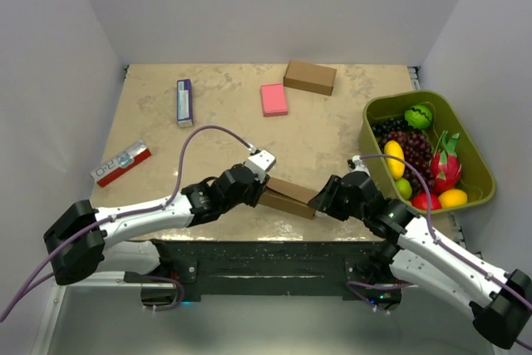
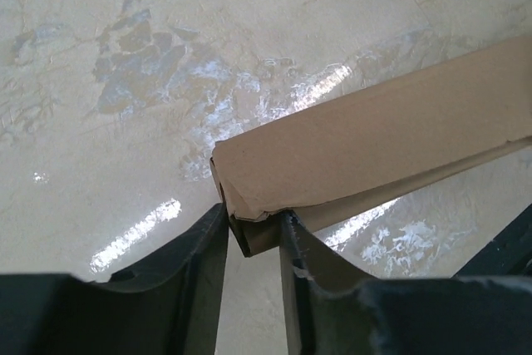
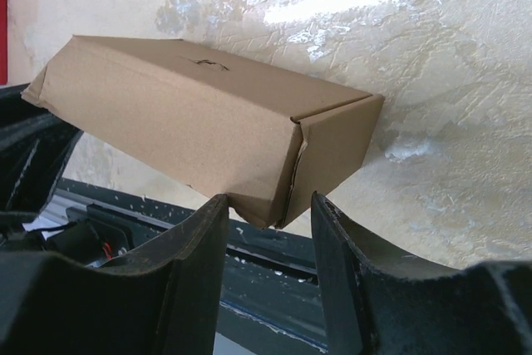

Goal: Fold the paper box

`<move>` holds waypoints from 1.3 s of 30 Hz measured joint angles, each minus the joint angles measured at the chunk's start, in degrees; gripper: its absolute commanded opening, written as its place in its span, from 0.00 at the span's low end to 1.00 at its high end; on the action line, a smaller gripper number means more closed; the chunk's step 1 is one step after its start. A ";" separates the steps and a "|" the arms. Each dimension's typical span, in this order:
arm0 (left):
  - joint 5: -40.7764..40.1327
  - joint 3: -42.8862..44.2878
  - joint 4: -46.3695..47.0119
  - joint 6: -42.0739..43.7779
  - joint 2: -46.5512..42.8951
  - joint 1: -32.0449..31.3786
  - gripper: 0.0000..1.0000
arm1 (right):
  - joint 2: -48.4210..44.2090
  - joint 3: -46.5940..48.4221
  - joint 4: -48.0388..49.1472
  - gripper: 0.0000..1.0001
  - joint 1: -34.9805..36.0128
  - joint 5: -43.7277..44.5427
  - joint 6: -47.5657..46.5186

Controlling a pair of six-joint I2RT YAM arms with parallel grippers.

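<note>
Both jaws' gaps, paper box [image 1: 288,196] ends

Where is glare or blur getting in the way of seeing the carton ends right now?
Left wrist view: bright glare streaks on the table beside the paper box; its near end looks sharp, while the left tool is dark and soft. Right wrist view: glare patches sit high on the tabletop, off the box; the end flap is crisp. Top view: even light, the box partly hidden between the arms.

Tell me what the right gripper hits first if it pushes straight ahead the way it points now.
Most likely the paper box: its near end sits between the right gripper fingers, directly ahead. Beyond it lies the table.
</note>
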 measured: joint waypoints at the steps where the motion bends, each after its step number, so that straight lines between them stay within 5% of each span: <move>1: 0.57 -0.11 -0.07 0.28 -0.24 -0.07 0.46 | 0.04 0.00 0.00 0.46 0.00 0.04 0.07; 11: 4.81 -1.07 -2.54 1.75 -2.40 -0.42 0.83 | 0.22 0.00 0.57 0.45 0.00 0.42 0.20; 19: 6.64 -1.33 -3.52 1.55 -6.12 -0.39 0.99 | 0.22 0.00 0.83 0.45 0.00 0.66 0.20; 28: 14.53 -1.40 -2.25 -5.79 -11.63 8.94 0.95 | 0.44 0.00 1.05 0.45 0.00 0.98 0.20; 34: 18.38 -1.40 1.81 -12.15 -9.62 13.20 0.81 | 0.44 0.00 1.11 0.44 0.00 1.16 0.17; 39: 22.18 -1.40 5.95 -15.34 -6.71 15.67 0.60 | 0.33 0.00 1.11 0.44 0.00 1.16 0.17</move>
